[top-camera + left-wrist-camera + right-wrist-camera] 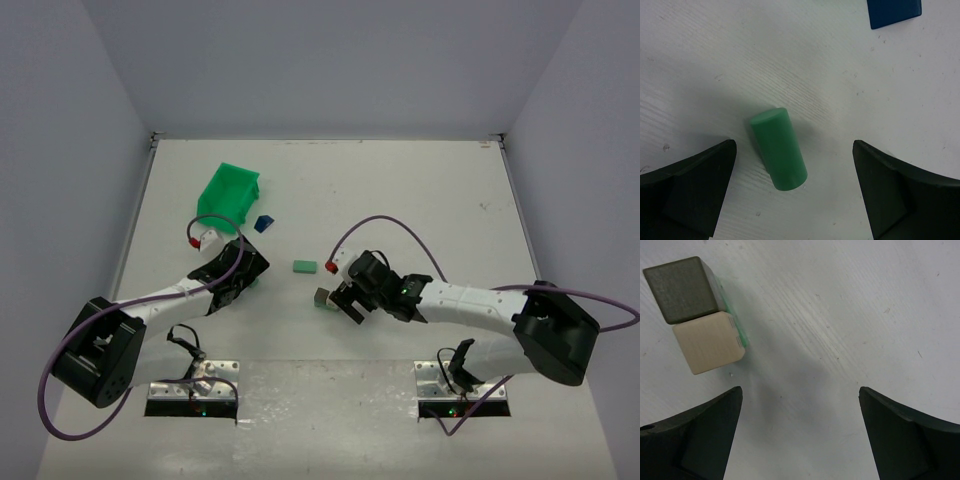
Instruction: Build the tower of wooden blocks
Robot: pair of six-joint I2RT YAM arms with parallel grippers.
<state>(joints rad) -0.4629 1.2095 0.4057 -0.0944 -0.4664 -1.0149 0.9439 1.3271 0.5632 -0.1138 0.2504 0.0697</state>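
Wooden tower begun on a white table [400, 190], both pincers spread wide and holding nothing

The wood block tower [695, 315] stands near the table's middle, just beside the right gripper [800, 395] and outside its parted fingers. It is a dark grey cube [682, 290] and a cream cube [709, 342] touching side by side on a green piece [743, 336]. A green cylinder [777, 150] lies on its side between the left gripper's [794, 147] fingers, untouched, its long axis slanting upper left to lower right. A blue block [892, 12], a flat green block [304, 267] and a green bin [215, 205] lie nearby.
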